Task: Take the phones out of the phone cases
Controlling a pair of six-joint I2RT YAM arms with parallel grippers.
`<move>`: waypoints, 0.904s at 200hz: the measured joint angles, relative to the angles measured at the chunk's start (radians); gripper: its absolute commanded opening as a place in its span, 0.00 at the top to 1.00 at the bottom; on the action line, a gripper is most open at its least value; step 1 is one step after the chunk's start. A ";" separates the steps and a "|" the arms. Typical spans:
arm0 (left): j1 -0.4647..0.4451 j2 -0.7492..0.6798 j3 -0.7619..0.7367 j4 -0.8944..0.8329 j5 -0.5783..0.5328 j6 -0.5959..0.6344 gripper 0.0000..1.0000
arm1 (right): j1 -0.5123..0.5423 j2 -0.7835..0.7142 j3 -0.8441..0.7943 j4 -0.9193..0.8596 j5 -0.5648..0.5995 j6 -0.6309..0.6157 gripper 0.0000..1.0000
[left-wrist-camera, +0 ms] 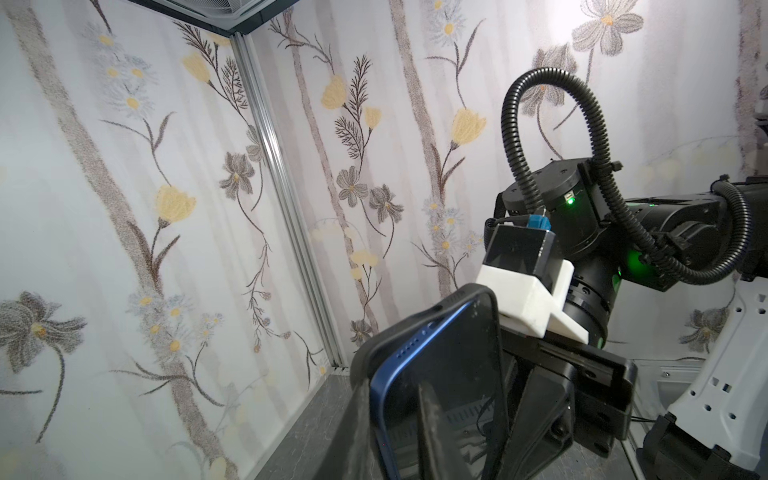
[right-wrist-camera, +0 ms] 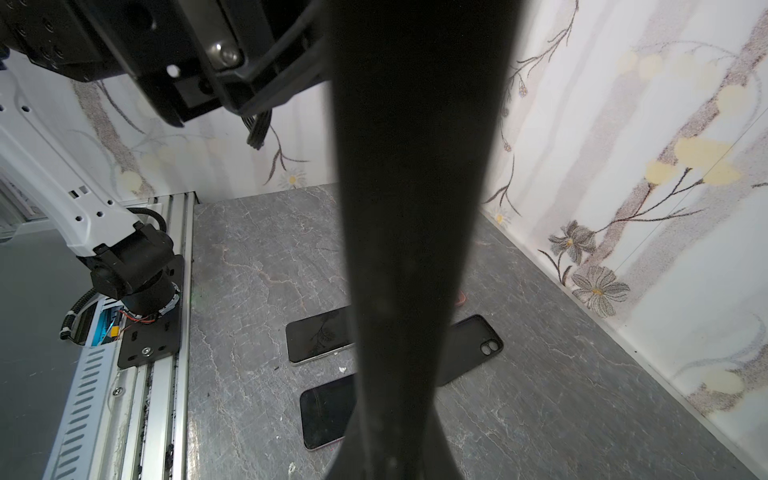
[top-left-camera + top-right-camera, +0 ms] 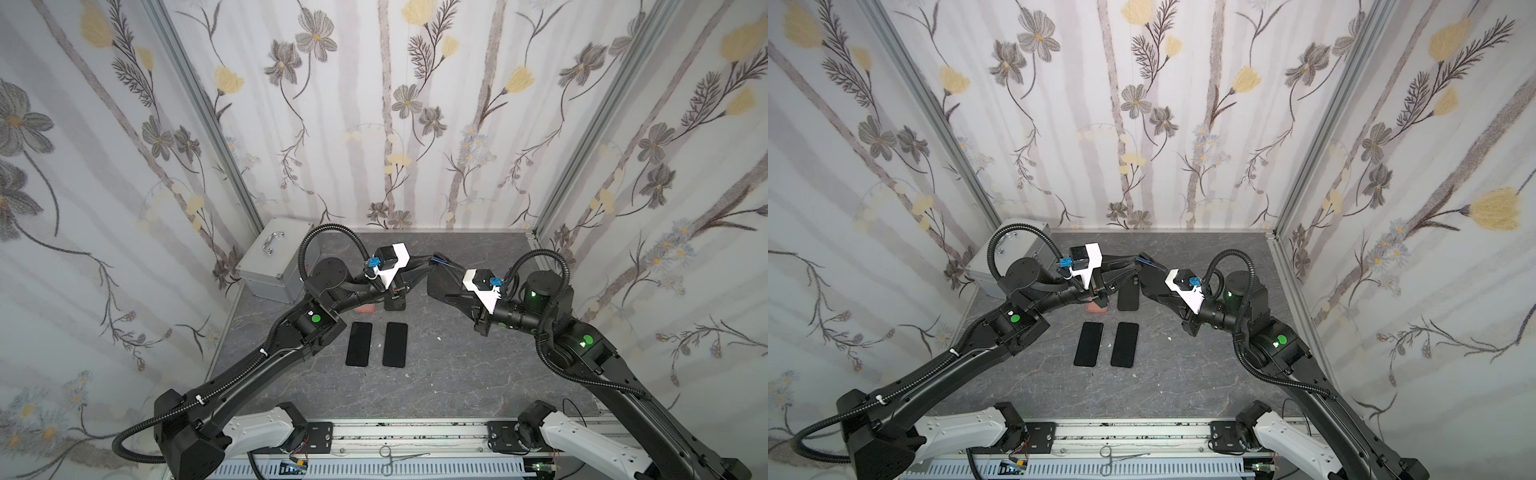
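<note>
You have the phone (image 1: 449,365) and its case (image 1: 411,322) in the air over the back of the table (image 3: 457,386), between the two arms. Off the surface, both sides of the pair can be reached at once.

Your right gripper (image 3: 452,294) is clamped on the case and holds it on edge, so the free long side faces the other arm. In the left wrist view the case's corner lip stands away from the phone's blue frame. The phone is part way out at that end, and the rest looks seated in the case.

Your left gripper (image 3: 1136,266) reaches in from the opposite side with its fingers (image 1: 432,432) straddling the exposed blue edge, one across the screen and one on the far side. The jaws are narrow, but I cannot tell whether they pinch the phone or only bracket it.

My judgement is that you are at the separating step: one arm anchors the shell, and the other is placed to draw the phone out of it. The right grip is best kept to the case alone, since pressure across the screen would pin the phone in.

Below, two loose phones (image 3: 359,344) (image 3: 395,345) and an empty case (image 3: 1128,293) lie flat on the table, apart from the work. A drop would land near them.
</note>
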 measured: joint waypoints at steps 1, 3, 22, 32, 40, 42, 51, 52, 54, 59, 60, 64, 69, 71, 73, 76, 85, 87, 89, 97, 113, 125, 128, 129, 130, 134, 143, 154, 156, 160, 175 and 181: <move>0.000 0.001 0.000 -0.001 0.002 -0.001 0.80 | 0.000 0.001 0.001 -0.001 0.000 0.000 1.00; 0.001 0.002 0.002 -0.002 0.003 -0.002 0.80 | 0.000 0.002 0.002 -0.003 0.000 0.000 1.00; 0.004 0.016 0.015 -0.015 0.004 -0.009 0.79 | -0.003 0.013 0.019 -0.022 -0.002 0.003 1.00; 0.004 0.024 0.023 -0.018 0.004 -0.010 0.78 | -0.005 0.018 0.026 -0.028 -0.005 0.004 1.00; 0.005 0.031 0.029 -0.020 0.005 -0.012 0.77 | -0.006 0.021 0.031 -0.032 -0.006 0.003 1.00; 0.005 0.032 0.029 -0.020 0.005 -0.012 0.76 | -0.006 0.022 0.031 -0.034 -0.006 0.003 1.00; 0.006 0.036 0.031 -0.022 0.011 -0.012 0.76 | -0.006 0.023 0.034 -0.042 -0.008 0.003 1.00; 0.006 0.036 0.031 -0.023 0.011 -0.013 0.76 | -0.006 0.023 0.034 -0.044 -0.009 0.003 1.00; 0.006 0.037 0.031 -0.024 0.012 -0.013 0.76 | -0.006 0.023 0.034 -0.047 -0.010 0.003 1.00; 0.006 0.038 0.031 -0.027 0.014 -0.013 0.76 | -0.006 0.023 0.035 -0.053 -0.012 0.003 1.00; 0.006 0.038 0.031 -0.029 0.016 -0.013 0.76 | -0.006 0.023 0.035 -0.053 -0.012 0.003 1.00; 0.006 0.038 0.031 -0.031 0.019 -0.013 0.76 | -0.006 0.022 0.035 -0.057 -0.012 0.003 1.00; 0.008 0.039 0.031 -0.035 0.022 -0.017 0.76 | -0.006 0.022 0.035 -0.059 -0.012 0.003 1.00; 0.010 0.039 0.031 -0.035 0.024 -0.017 0.76 | -0.006 0.022 0.035 -0.060 -0.012 0.003 1.00; 0.010 0.039 0.031 -0.036 0.026 -0.017 0.76 | -0.006 0.022 0.035 -0.060 -0.012 0.003 1.00; 0.012 0.040 0.031 -0.037 0.032 -0.017 0.76 | -0.006 0.021 0.034 -0.061 -0.012 0.002 1.00; 0.016 0.040 0.031 -0.037 0.051 -0.020 0.77 | -0.006 0.017 0.032 -0.063 -0.013 -0.002 1.00; 0.016 0.040 0.032 -0.037 0.056 -0.020 0.77 | -0.006 0.015 0.031 -0.064 -0.013 -0.002 1.00; 0.017 0.041 0.032 -0.037 0.060 -0.020 0.77 | -0.006 0.014 0.030 -0.065 -0.013 -0.003 1.00; 0.019 0.042 0.034 -0.039 0.079 -0.031 0.78 | -0.009 0.008 0.028 -0.068 -0.018 -0.004 1.00; 0.023 0.043 0.040 -0.039 0.109 -0.043 0.80 | -0.021 0.007 0.028 -0.068 -0.038 -0.005 1.00; 0.024 0.044 0.043 -0.040 0.120 -0.048 0.82 | -0.032 0.007 0.028 -0.068 -0.051 -0.005 1.00; 0.025 0.044 0.043 -0.040 0.123 -0.052 0.82 | -0.035 0.008 0.028 -0.067 -0.053 -0.005 1.00; 0.025 0.044 0.044 -0.040 0.124 -0.055 0.82 | -0.035 0.008 0.028 -0.067 -0.053 -0.005 1.00; 0.025 0.044 0.044 -0.040 0.125 -0.056 0.82 | -0.036 0.008 0.028 -0.067 -0.054 -0.005 1.00; 0.025 0.045 0.045 -0.041 0.129 -0.059 0.83 | -0.040 0.010 0.028 -0.066 -0.056 -0.005 1.00; 0.025 0.046 0.045 -0.042 0.132 -0.067 0.83 | -0.050 0.014 0.028 -0.066 -0.065 -0.003 1.00; 0.025 0.047 0.047 -0.047 0.138 -0.073 0.83 | -0.068 0.022 0.029 -0.066 -0.091 0.005 1.00; 0.025 0.047 0.047 -0.049 0.138 -0.074 0.83 | -0.071 0.024 0.029 -0.066 -0.095 0.005 1.00; 0.025 0.047 0.047 -0.050 0.138 -0.077 0.83 | -0.077 0.027 0.030 -0.066 -0.103 0.006 1.00; 0.025 0.046 0.047 -0.052 0.141 -0.085 0.83 | -0.095 0.038 0.031 -0.066 -0.141 0.007 1.00; 0.025 0.046 0.048 -0.053 0.150 -0.089 0.83 | -0.100 0.042 0.031 -0.066 -0.159 0.007 1.00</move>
